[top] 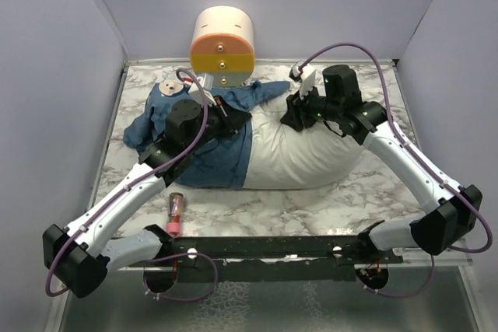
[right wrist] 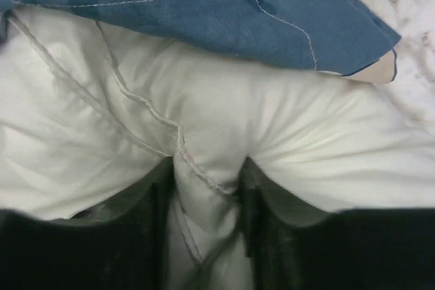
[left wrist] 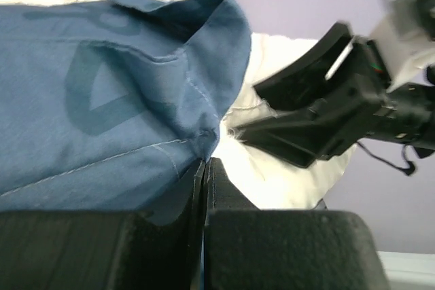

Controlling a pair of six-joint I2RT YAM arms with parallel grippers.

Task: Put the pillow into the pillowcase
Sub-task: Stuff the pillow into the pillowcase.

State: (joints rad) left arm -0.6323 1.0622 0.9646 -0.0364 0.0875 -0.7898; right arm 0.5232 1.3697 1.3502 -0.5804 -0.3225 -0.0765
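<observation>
The white pillow (top: pixel 307 159) lies across the middle of the marble table, its left end inside the blue pillowcase (top: pixel 208 162). My left gripper (top: pixel 230 116) is shut on the pillowcase's hem at the opening; the left wrist view shows the blue cloth (left wrist: pixel 102 100) pinched between the jaws (left wrist: pixel 204 163), with the pillow (left wrist: pixel 268 171) just beyond. My right gripper (top: pixel 296 114) is closing on the pillow near the pillowcase's opening. A bunched fold of white fabric with its seam (right wrist: pixel 204 168) fills the space between the jaws, under the pillowcase's edge (right wrist: pixel 224 18).
A cream-and-orange cylinder (top: pixel 223 40) stands at the back edge of the table (top: pixel 373 192), right behind the pillowcase. A pink-and-red tube (top: pixel 175 214) lies near the front left beside my left arm. Grey walls close in both sides.
</observation>
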